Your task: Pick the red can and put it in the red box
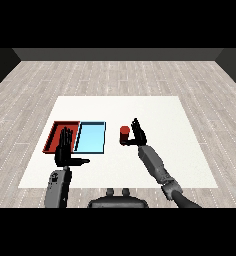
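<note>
The red can (124,135) stands mid-table, right of the light blue tray (91,137). Your right hand (138,134) is spread, just beside it. Curl round squarely before lifting toward the red tray (55,131).

One view only, taken from head height at the near edge of the white table (140,107). It faces forward and downward across the tabletop, with wood-plank floor (115,75) beyond and a dark wall at the far end. The whole table falls inside the frame, so the vantage is set back rather than close. Both forearms enter from the lower corners. No second view exists for overlap.
</note>
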`<move>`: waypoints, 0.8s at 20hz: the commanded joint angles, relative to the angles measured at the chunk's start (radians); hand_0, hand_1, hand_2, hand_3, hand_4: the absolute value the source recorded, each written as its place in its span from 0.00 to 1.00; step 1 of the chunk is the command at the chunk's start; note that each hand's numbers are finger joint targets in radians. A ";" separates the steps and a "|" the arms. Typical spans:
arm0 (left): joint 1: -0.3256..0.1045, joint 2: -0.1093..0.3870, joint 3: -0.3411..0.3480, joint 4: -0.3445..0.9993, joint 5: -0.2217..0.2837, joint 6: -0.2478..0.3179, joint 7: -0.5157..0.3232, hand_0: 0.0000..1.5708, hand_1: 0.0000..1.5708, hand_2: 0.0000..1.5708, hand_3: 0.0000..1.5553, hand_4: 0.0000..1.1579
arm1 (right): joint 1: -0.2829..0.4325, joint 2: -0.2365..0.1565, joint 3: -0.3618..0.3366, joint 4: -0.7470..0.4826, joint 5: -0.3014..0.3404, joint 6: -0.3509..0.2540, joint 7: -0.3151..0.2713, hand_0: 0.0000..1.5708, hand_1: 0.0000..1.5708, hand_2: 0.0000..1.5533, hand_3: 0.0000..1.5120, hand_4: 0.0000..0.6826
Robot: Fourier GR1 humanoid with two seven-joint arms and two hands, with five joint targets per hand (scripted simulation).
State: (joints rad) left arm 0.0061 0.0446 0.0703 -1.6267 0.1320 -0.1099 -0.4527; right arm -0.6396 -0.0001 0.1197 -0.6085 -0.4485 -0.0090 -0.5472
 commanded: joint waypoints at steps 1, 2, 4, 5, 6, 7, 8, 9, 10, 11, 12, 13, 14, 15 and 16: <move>0.023 0.008 -0.005 -0.033 -0.008 0.002 0.031 0.00 0.00 0.00 0.00 0.00 | 0.006 0.000 -0.030 0.010 0.031 0.016 0.004 0.00 0.00 0.00 0.00 0.00; 0.045 0.002 0.001 -0.016 0.016 -0.019 0.004 0.00 0.00 0.00 0.00 0.00 | -0.086 0.000 0.000 0.143 -0.037 -0.013 -0.044 0.00 0.00 0.00 0.00 0.00; 0.067 -0.035 -0.052 -0.071 -0.047 0.033 -0.001 0.00 0.00 0.00 0.00 0.00 | -0.066 0.000 0.014 0.122 -0.048 -0.008 -0.036 0.00 0.00 0.00 0.00 0.00; 0.020 -0.027 -0.026 0.037 -0.033 0.007 -0.059 0.00 0.00 0.00 0.00 0.00 | -0.082 0.000 0.152 0.170 -0.166 -0.065 -0.091 0.00 0.00 0.00 0.00 0.00; 0.013 -0.012 -0.005 0.043 -0.010 -0.001 -0.036 0.00 0.00 0.00 0.00 0.00 | -0.078 0.000 0.159 0.156 -0.158 -0.034 -0.084 0.00 0.00 0.00 0.00 0.00; -0.010 -0.006 -0.007 0.061 -0.023 -0.003 -0.049 0.00 0.00 0.00 0.00 0.00 | -0.005 -0.005 0.033 0.095 -0.028 0.011 -0.067 0.00 0.00 0.00 0.00 0.00; 0.058 -0.043 -0.068 -0.068 -0.045 0.039 0.008 0.00 0.00 0.00 0.00 0.00 | -0.047 -0.004 0.021 0.093 -0.033 -0.032 -0.019 0.00 0.00 0.00 0.00 0.00; 0.028 0.001 -0.005 -0.011 0.008 -0.016 -0.009 0.00 0.00 0.00 0.00 0.00 | -0.052 0.000 0.114 0.140 -0.111 -0.030 -0.073 0.00 0.00 0.00 0.00 0.00; 0.017 -0.014 -0.028 -0.027 -0.025 0.017 0.009 0.00 0.00 0.00 0.00 0.00 | -0.137 0.000 0.156 0.274 -0.203 -0.043 -0.138 0.00 0.00 0.00 0.00 0.00; -0.019 0.018 0.013 -0.002 0.006 -0.003 0.022 0.00 0.00 0.00 0.00 0.00 | -0.065 0.000 0.069 0.106 -0.091 -0.031 -0.020 0.00 0.00 0.00 0.00 0.00; -0.058 0.008 0.017 0.047 0.005 0.010 0.027 0.00 0.00 0.00 0.00 0.00 | -0.080 0.000 0.079 0.159 -0.104 -0.004 -0.068 0.00 0.00 0.00 0.00 0.00; -0.002 0.019 0.016 -0.022 0.010 -0.002 0.026 0.00 0.00 0.00 0.00 0.00 | -0.127 0.000 0.091 0.166 -0.127 -0.021 -0.046 0.00 0.00 0.00 0.00 0.00; 0.075 -0.040 -0.058 -0.106 -0.026 0.032 0.043 0.00 0.00 0.00 0.00 0.00 | -0.044 0.000 0.142 0.154 -0.126 -0.018 -0.111 0.00 0.00 0.00 0.00 0.00; 0.010 0.033 0.028 0.000 0.016 -0.029 -0.007 0.00 0.00 0.00 0.00 0.00 | -0.082 0.000 0.068 0.203 -0.080 0.014 -0.080 0.00 0.00 0.00 0.00 0.00; 0.005 -0.032 -0.028 -0.007 -0.030 0.033 -0.014 0.00 0.00 0.00 0.00 0.00 | -0.116 0.000 0.169 0.174 -0.188 -0.044 -0.050 0.00 0.00 0.00 0.00 0.00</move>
State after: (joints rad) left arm 0.0181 0.0390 0.0605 -1.6432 0.1228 -0.1017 -0.4468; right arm -0.7239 -0.0003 0.2262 -0.4440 -0.5696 -0.0280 -0.6148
